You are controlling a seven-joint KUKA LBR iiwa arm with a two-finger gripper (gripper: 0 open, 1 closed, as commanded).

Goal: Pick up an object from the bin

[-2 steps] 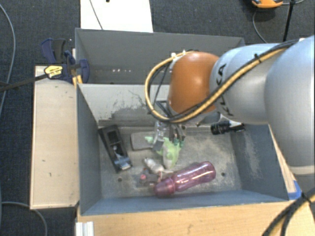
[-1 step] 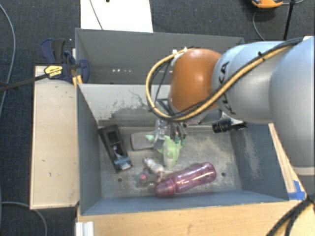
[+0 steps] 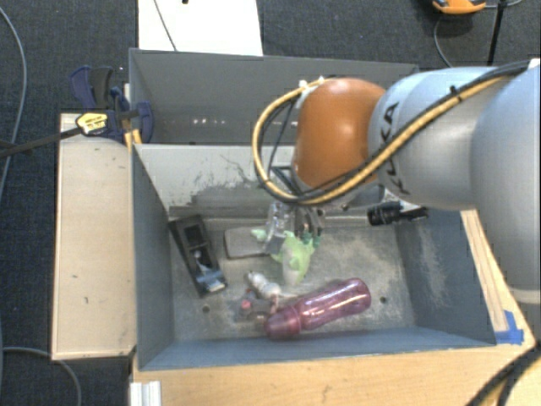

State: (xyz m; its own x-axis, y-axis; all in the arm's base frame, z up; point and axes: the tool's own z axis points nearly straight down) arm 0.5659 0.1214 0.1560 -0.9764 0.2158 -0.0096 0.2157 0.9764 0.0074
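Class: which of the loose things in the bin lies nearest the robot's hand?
The pale green lump, right at the hand mid-bin. The purple bottle lies farther off by the front wall, and the black block sits off to the left.

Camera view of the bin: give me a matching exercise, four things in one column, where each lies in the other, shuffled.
Things:
1 purple bottle
2 black stapler-like tool
3 pale green thing
4 flat grey piece

Places:
A right under the hand
B farthest left
C lying across the front
D between the black tool and the green thing

Pairs: 1-C, 2-B, 3-A, 4-D.
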